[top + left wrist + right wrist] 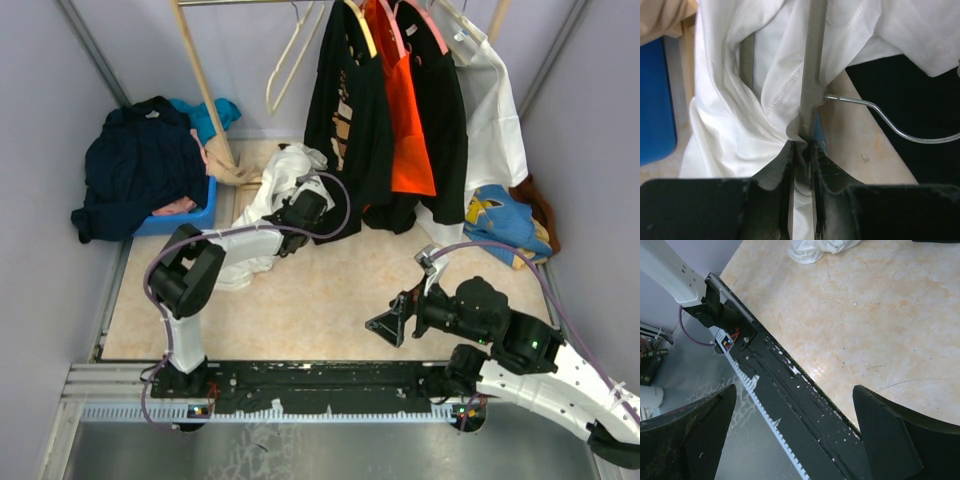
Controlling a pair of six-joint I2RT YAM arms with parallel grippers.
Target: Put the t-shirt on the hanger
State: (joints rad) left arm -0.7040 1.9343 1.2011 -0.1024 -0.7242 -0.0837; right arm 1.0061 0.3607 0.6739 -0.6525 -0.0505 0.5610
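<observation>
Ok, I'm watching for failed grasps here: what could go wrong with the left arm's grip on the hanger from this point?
1. The left gripper pinches the hanger together with bunched t-shirt cloth, so the hanger may slip or twist when lifted.
2. The wire hook lies beside the black garment and might snag it.
3. The right gripper stands open, away from the shirt, giving no support.

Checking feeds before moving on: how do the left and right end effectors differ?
The left end effector pinches the hanger and t-shirt, fingers nearly together; the right end effector is wide open, empty. Left sits far out on the table, right over its near edge. Both black.
</observation>
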